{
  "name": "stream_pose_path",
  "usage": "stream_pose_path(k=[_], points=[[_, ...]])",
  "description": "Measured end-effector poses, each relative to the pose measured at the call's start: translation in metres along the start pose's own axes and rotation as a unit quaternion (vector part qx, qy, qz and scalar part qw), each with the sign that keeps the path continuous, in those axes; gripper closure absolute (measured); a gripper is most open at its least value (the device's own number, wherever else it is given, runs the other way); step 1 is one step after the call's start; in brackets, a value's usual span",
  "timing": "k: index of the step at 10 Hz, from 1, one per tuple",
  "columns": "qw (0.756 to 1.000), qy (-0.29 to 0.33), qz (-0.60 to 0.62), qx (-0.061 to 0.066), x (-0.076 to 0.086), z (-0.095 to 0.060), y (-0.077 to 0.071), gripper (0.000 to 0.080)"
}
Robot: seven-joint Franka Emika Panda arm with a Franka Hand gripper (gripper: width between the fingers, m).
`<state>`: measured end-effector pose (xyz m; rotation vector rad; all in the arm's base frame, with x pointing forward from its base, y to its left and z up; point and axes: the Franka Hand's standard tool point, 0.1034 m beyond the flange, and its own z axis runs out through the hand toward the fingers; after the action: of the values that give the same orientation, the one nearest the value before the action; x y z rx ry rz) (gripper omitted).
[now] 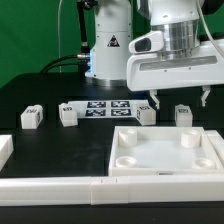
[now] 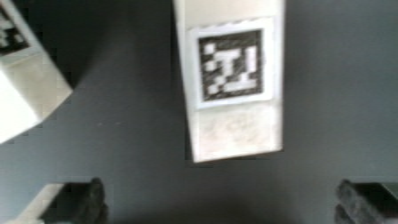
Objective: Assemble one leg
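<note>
White leg (image 1: 184,113) sits just below our open claw (image 1: 181,100), so we centre it between the spread jaws, lower straight toward the counter (image 1: 60,145), then close.

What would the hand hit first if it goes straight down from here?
Probably the leg right below the open hand; its fingers look set to pass either side of it and reach the table. Depth is unclear.
</note>
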<state>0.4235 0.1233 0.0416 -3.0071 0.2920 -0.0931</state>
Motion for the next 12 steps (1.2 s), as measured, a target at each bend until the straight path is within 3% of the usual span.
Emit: stream_pose_path(k=[2, 3, 6, 10, 12], points=[[0.999, -0.034, -0.005, -0.005, -0.001, 0.001, 0.004, 0.015], [0.996, -0.092, -0.011, -0.011, -0.007, 0.002, 0.007, 0.015], [0.975, -0.22, -0.011, -0.011, -0.008, 0.003, 0.01, 0.015], [0.916, -0.402, -0.012, -0.015, -0.026, 0.001, 0.003, 0.015], [0.89, -0.456, -0.011, -0.018, -0.031, 0.006, -0.003, 0.015]])
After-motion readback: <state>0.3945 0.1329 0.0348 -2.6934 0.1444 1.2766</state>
